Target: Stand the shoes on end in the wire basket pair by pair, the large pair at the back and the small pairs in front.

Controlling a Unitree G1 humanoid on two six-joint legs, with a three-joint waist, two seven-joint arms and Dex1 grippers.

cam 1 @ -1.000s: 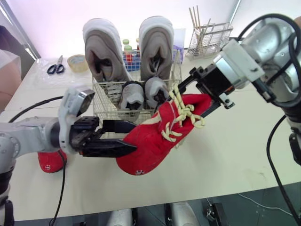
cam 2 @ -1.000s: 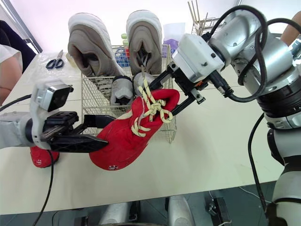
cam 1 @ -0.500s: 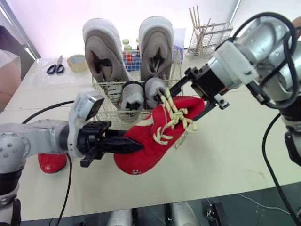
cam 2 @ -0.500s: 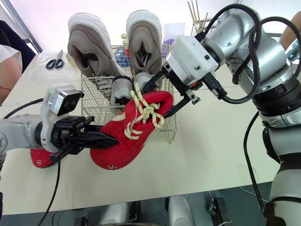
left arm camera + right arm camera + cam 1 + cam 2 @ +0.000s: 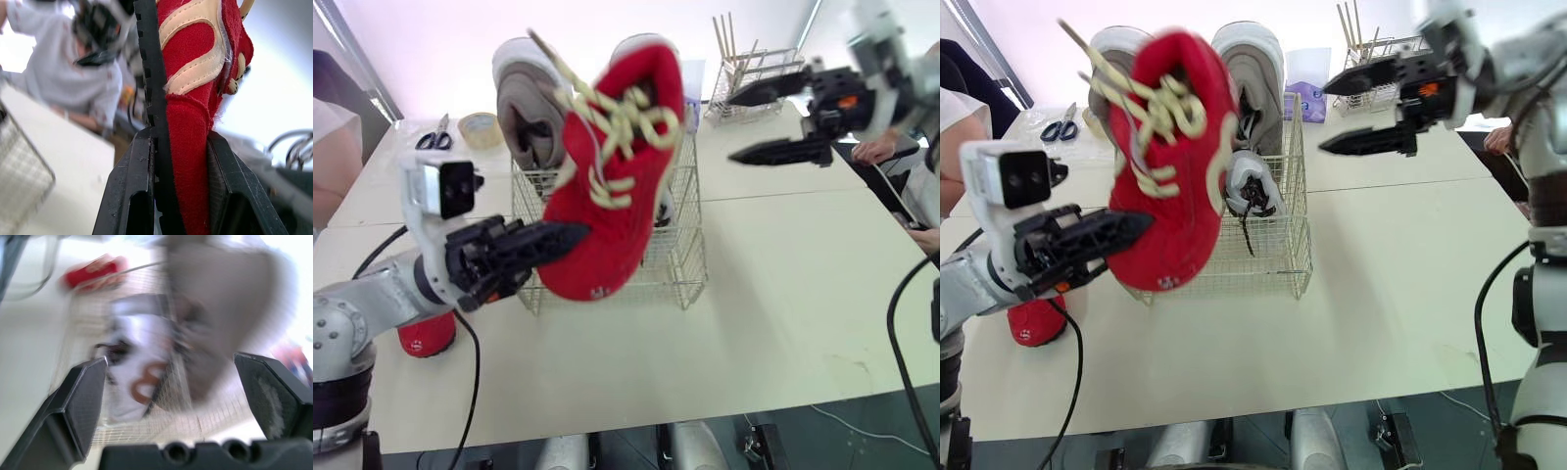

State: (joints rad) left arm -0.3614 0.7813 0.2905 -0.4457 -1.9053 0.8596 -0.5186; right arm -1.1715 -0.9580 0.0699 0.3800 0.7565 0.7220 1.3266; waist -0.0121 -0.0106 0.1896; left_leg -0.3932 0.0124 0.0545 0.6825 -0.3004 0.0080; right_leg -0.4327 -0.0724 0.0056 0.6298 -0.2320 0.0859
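Between the left gripper's (image 5: 570,235) fingers, the red shoe (image 5: 607,176) is standing upright in the air, fronting the wire basket (image 5: 693,279). The right gripper (image 5: 734,125) is gaping wide, well apart. Left wrist: both fingers (image 5: 129,196) are pinching the shoe. Right wrist: 2 fingers (image 5: 78,396) are spreading wide, framing the basket's grey shoes (image 5: 142,367).

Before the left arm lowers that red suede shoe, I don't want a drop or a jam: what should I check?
Left gripper shut on red suede lace-up shoe: ok.
Right gripper open, apart from that shoe: ok.
Large grey pair on end at back of wire basket: ok.
Free slot beside small grey pair: cannot tell, held shoe hides it.
Second red shoe in basket: not ok, lies outside.
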